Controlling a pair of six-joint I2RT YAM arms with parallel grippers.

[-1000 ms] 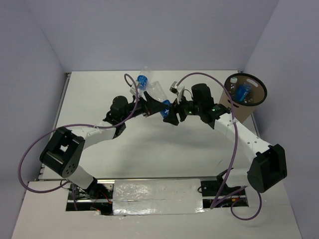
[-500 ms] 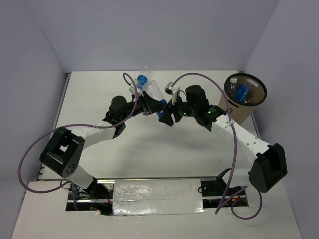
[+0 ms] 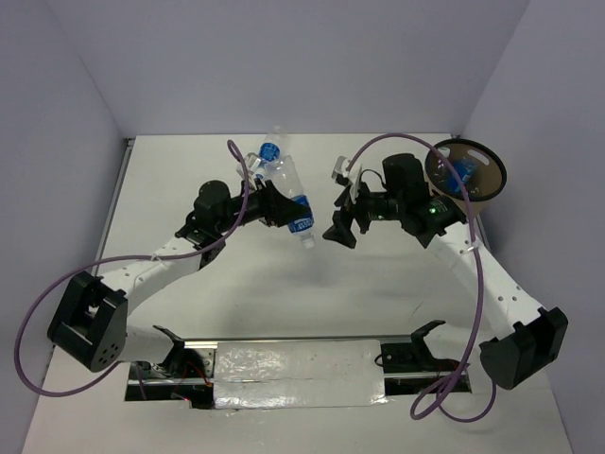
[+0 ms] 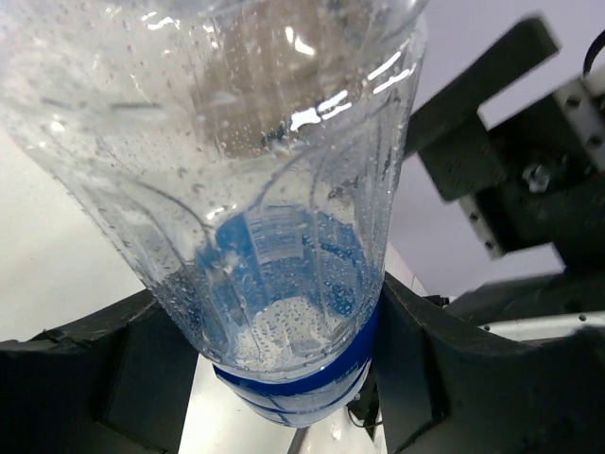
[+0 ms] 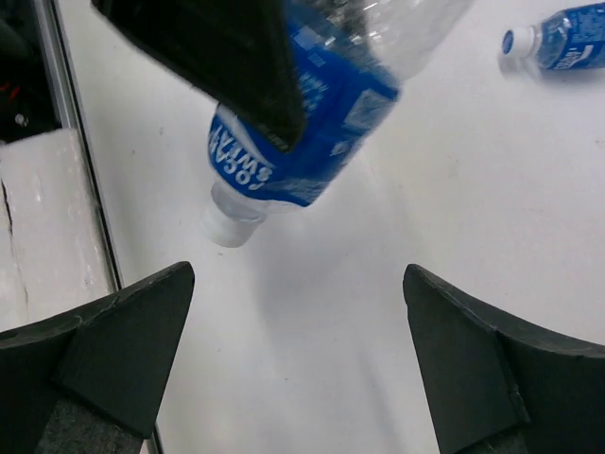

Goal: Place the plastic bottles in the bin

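Note:
My left gripper (image 3: 284, 206) is shut on a clear plastic bottle (image 3: 291, 194) with a blue label, holding it tilted above the table with its white cap pointing down and right. In the left wrist view the bottle (image 4: 274, 236) fills the frame between my fingers (image 4: 425, 369). My right gripper (image 3: 340, 227) is open and empty, a little right of the cap. The right wrist view shows the held bottle (image 5: 302, 142) above my open gripper (image 5: 298, 350). The tan bin (image 3: 493, 189) stands at the far right, partly hidden by the right arm, with a blue-labelled bottle (image 3: 461, 173) inside.
Another blue-capped bottle (image 3: 269, 151) lies on the white table behind the left gripper; it also shows in the right wrist view (image 5: 562, 40). Lavender walls close the table at the back and sides. Purple cables loop over both arms.
The right gripper has drawn back to the right, away from the bottle's cap. The left arm has shifted and now holds the bottle higher, cap pointing down.

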